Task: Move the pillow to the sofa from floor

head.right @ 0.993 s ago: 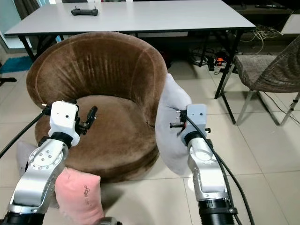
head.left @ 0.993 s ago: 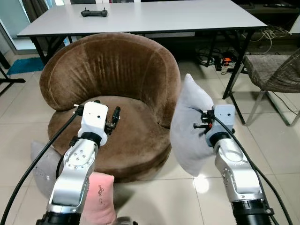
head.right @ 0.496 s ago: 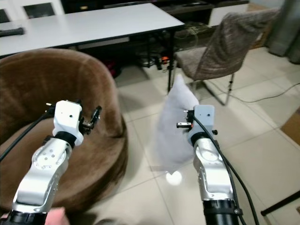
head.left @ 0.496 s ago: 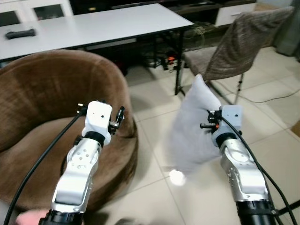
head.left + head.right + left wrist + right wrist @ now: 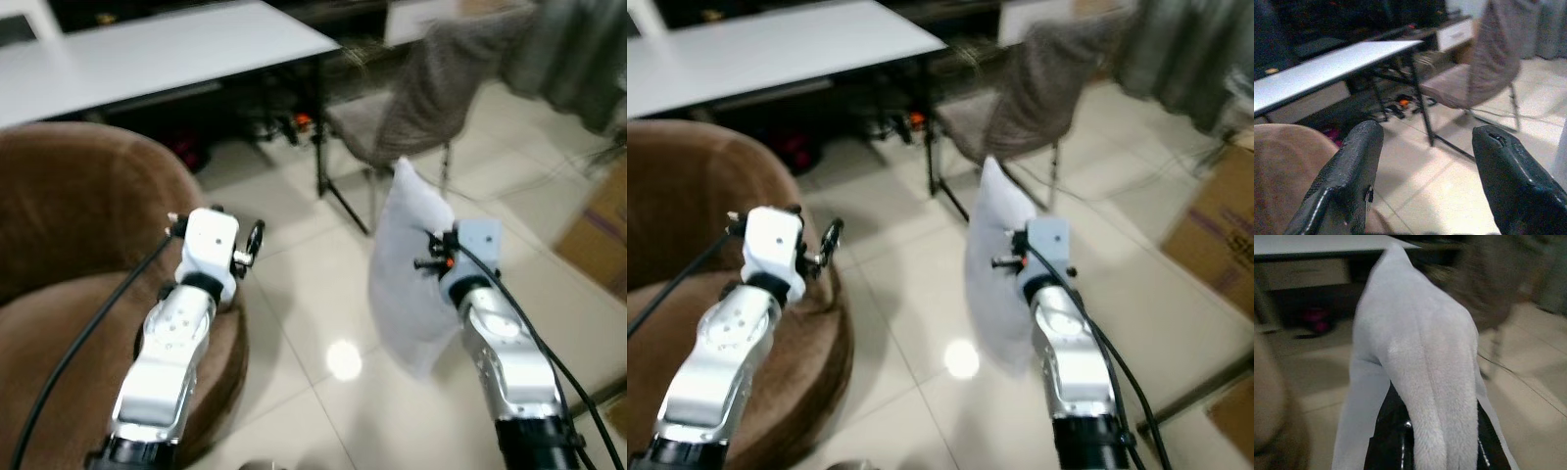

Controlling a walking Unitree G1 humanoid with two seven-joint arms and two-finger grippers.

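One grey pillow [image 5: 407, 264] clamped in right gripper [image 5: 1430, 440] above floor; left gripper [image 5: 1425, 181] fingers apart, beside brown sofa [image 5: 69, 245].

White table [image 5: 167, 54], grey chair [image 5: 431, 93], glossy tiled floor [image 5: 304, 323].

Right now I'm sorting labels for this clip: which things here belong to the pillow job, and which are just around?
Job:
- grey pillow, held off the floor
- right gripper, shut on the pillow
- brown round sofa
- left gripper, open, holding nothing

Just around:
- white table
- grey chair
- cardboard box
- tiled floor
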